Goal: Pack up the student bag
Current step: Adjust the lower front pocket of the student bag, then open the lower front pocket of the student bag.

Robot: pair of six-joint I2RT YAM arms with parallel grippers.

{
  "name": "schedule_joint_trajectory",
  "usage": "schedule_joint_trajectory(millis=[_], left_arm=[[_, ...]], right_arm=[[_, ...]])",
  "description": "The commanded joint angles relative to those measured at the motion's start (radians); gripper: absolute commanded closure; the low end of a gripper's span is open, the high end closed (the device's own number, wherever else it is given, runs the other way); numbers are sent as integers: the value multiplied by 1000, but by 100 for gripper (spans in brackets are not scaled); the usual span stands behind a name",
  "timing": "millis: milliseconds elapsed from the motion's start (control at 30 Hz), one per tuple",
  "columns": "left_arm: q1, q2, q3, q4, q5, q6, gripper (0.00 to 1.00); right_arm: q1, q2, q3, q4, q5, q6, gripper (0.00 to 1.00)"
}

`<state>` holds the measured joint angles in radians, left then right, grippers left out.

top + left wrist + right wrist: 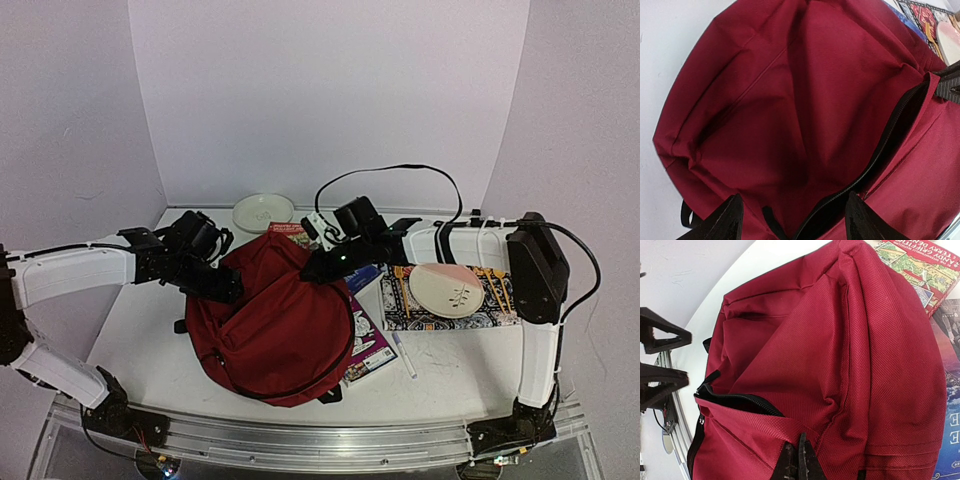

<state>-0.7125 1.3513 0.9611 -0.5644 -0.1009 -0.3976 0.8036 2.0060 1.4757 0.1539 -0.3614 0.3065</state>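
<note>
Student bag (275, 325) lies slumped on the white worktop (140, 330) between the two tools, its dark red bulk reaching nearer to the arm bases than either of them. A black zip (875, 150) runs across the fabric directly under the left tool (793, 197). This tool's fingers (722, 222) stand spread wide above the cloth, gripping nothing. It hangs over the upper left edge of the student bag, and the right wrist view shows a dark gap along the zip below it.

The right tool (796, 450) sits at the bag's far right side, its fingers pressed together on a raised fold of the red fabric.

Nearer than the right tool and a little to its right, a purple-pink book (368, 350) pokes out from under the bag, with a white pen (405, 355) lying just beside it. Close under the right tool's right side a blue book (365, 277) shows. Further right lies a black patterned cover (495, 300); whether it is a book or a mat I cannot tell. It carries a cream and pink plate (447, 288).

Just beyond the right tool a red book (290, 232) touches the bag's far edge. Beyond both tools a pale plate (262, 212) rests near the back wall.
</note>
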Motion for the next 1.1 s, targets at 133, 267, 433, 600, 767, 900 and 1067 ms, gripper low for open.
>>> schedule_joint_trajectory(millis=[133,267,433,600,767,900,1067], left_arm=[[8,123,112,43,94,151,28],[8,170,136,42,142,180,29],[8,214,141,40,139,217,30],[8,236,162,17,207,246,33],[8,145,140,12,262,237,26],[8,123,107,13,282,241,24],[7,167,105,13,268,253,23]], right_arm=[[3,-57,7,49,-30,-17,100],[3,-58,10,49,-33,-16,100],[3,-61,8,53,-36,-14,100],[2,-65,7,55,-37,-14,100],[3,-73,-2,56,-32,-11,100],[3,-71,-5,61,-33,-9,100],[3,-61,3,67,-38,-4,100]])
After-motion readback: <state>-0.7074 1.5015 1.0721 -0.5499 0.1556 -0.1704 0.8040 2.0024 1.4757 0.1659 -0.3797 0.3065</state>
